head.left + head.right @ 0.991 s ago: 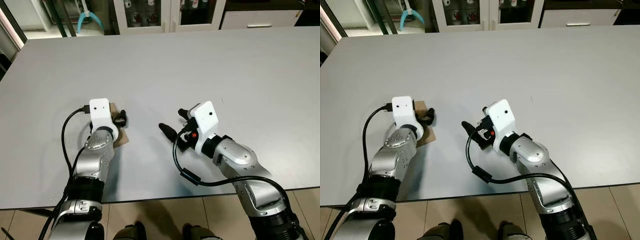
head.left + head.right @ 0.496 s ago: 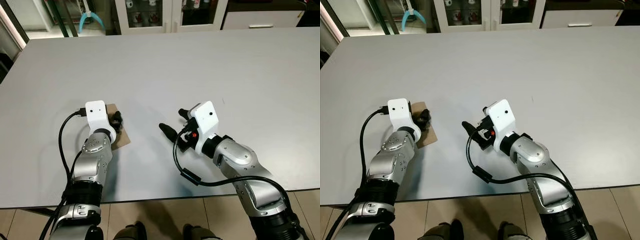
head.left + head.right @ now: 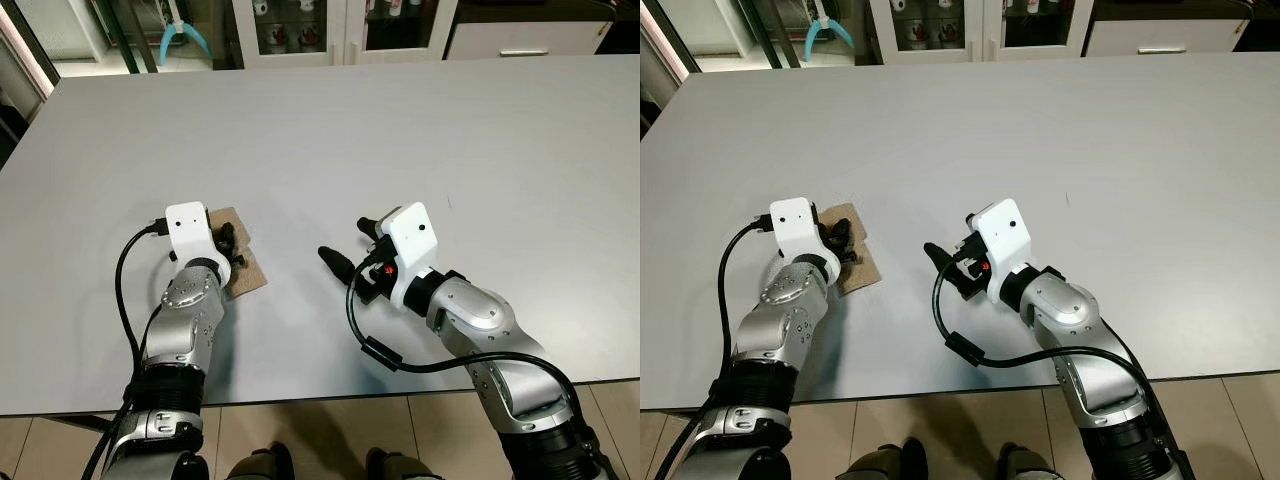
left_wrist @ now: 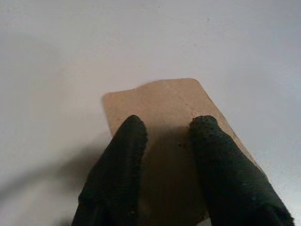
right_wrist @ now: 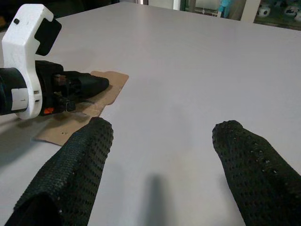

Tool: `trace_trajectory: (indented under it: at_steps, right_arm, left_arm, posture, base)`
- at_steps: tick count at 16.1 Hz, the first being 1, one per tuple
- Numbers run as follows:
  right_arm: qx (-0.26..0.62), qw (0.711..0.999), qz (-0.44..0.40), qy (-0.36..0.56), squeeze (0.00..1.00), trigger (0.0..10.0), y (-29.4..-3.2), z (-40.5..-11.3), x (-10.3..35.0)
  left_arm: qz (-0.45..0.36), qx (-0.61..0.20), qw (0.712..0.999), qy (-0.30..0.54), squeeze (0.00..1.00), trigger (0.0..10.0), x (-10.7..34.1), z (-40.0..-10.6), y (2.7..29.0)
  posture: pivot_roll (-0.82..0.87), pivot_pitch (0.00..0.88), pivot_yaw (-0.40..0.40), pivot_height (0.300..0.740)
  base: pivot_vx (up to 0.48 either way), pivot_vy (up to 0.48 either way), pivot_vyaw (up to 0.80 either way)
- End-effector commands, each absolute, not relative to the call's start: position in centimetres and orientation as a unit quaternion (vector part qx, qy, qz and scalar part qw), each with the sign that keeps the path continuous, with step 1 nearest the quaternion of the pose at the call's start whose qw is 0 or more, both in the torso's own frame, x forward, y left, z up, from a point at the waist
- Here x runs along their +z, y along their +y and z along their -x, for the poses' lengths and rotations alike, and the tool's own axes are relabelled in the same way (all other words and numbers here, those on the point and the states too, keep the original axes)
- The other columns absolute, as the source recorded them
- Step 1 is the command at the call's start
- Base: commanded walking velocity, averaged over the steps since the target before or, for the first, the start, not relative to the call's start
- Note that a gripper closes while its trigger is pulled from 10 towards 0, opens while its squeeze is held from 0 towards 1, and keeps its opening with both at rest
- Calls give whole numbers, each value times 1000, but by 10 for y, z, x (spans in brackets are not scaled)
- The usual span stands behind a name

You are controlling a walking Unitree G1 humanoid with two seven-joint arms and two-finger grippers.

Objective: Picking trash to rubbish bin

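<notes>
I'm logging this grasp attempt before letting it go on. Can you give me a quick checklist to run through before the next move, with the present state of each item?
1. Left end effector over the cardboard piece: ok.
2. Its fingers apart, both on the cardboard: ok.
3. Cardboard lying flat on the table: ok.
4. Firm grip on the cardboard: not yet.
5. Right end effector open and away from the cardboard: ok.
6. Rubbish bin located: cannot tell.

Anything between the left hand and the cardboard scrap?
Nothing visible. The left hand sits right over the cardboard scrap, both fingers on its surface, on bare table.
</notes>
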State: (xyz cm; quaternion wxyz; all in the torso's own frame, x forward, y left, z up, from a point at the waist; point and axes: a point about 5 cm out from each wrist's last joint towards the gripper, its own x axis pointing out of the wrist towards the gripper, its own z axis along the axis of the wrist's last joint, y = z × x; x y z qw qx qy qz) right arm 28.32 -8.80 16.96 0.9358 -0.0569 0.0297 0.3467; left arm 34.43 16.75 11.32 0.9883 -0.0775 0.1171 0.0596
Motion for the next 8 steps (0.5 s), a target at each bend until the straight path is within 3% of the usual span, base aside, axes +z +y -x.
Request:
trace_trajectory:
  at_steps: [1,8]
  right_arm:
    - [352,933,64,32,0,10000,-86,-281,167]
    - [352,933,64,35,0,10000,-87,-281,165]
  left_arm:
    - [98,50,975,194,0,0,79,-331,160]
    - [133,29,973,189,0,0,88,-330,141]
  posture:
    - [-201,173,47,740]
    - [-201,173,47,740]
  base:
    - [0,0,0]
    - [0,0,0]
